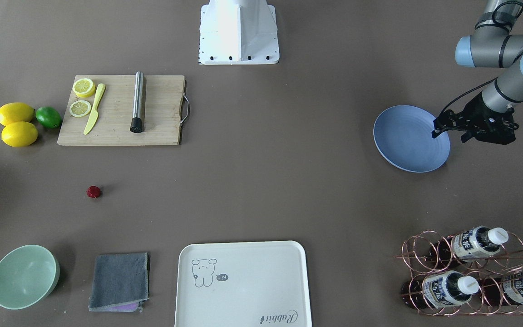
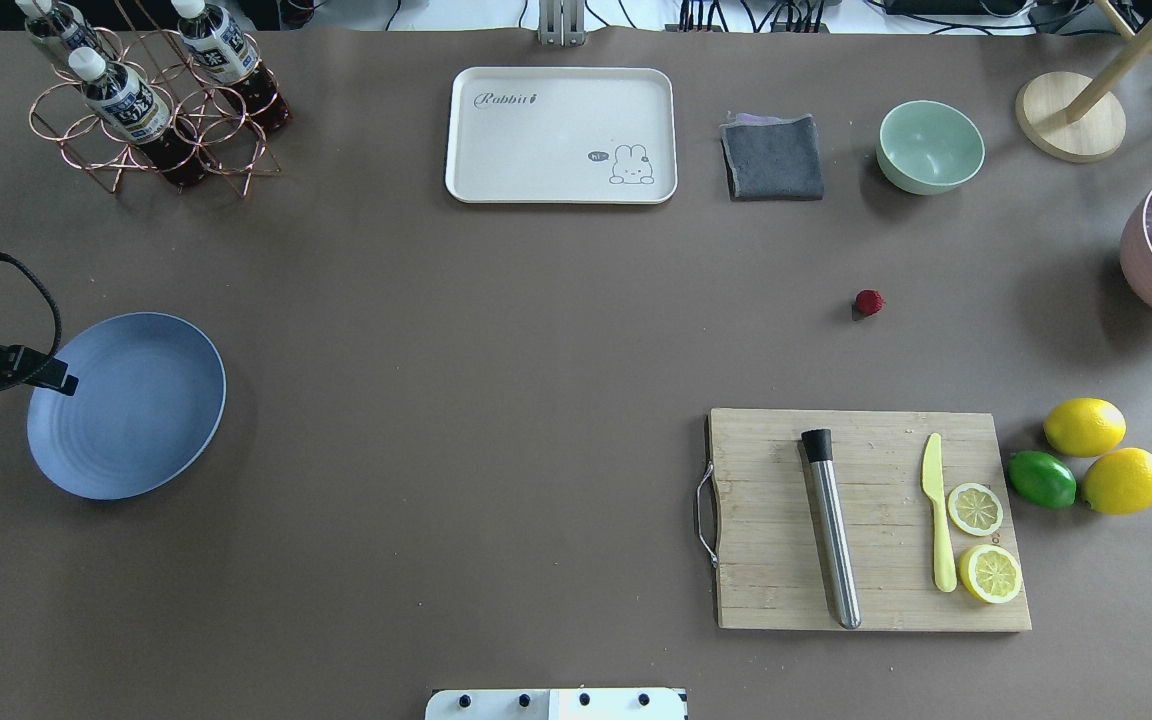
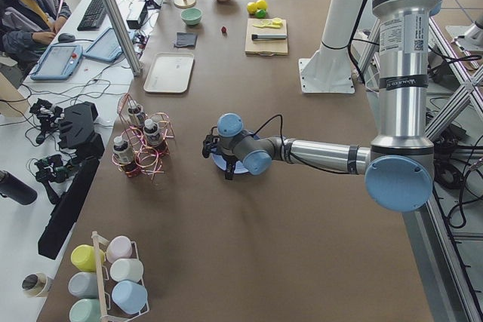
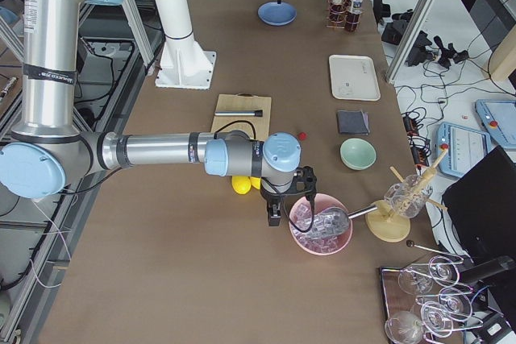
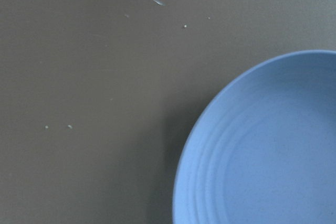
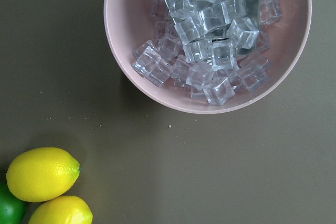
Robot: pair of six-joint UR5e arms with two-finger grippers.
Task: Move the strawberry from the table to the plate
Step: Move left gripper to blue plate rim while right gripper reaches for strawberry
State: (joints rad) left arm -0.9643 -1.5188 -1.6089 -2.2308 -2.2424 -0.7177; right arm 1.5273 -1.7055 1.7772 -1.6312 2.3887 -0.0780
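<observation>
The strawberry is a tiny dark-red berry lying alone on the bare brown table; from overhead the strawberry lies between the green bowl and the cutting board. Far across the table rests the blue plate, empty. My left gripper hovers over the plate's outer rim, fingers apart and open, holding nothing. The left wrist view shows only the plate and the table. My right gripper shows only in the exterior right view, next to a pink bowl, and it is open.
A wooden cutting board carries a steel muddler, a yellow knife and lemon slices. Lemons and a lime lie beside it. A green bowl, grey cloth, cream tray, bottle rack and a pink bowl of ice cubes line the edges.
</observation>
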